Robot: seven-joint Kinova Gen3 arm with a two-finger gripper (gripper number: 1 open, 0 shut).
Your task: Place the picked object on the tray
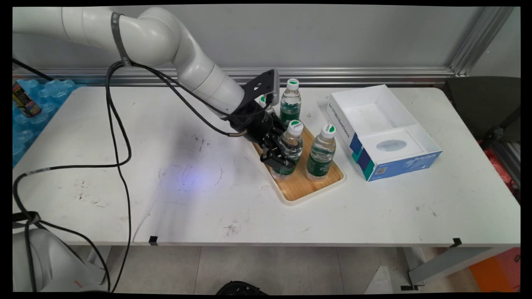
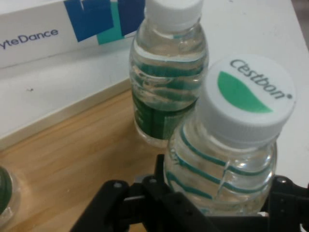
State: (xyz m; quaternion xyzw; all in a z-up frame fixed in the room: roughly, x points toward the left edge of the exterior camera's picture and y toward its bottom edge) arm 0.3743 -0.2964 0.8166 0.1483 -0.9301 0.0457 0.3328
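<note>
At the centre of the main view the black two-finger gripper (image 1: 279, 154) is clamped around the body of a clear plastic water bottle with a green label and a white cap marked with a green leaf (image 1: 288, 150). In the hand view this bottle (image 2: 227, 159) fills the lower right, seated between the black fingers (image 2: 108, 203).

The bottle is tilted, its base at or just above the light wooden tray with a cream rim (image 1: 328, 182); I cannot tell whether it touches.

A second bottle of the same kind (image 1: 321, 152) stands upright just right of it on the tray, and a third (image 1: 290, 102) stands above them, behind the gripper.

An open white and blue cardboard box (image 1: 384, 128) lies on the white tabletop (image 1: 166, 207), right of centre, just beside the tray.
</note>
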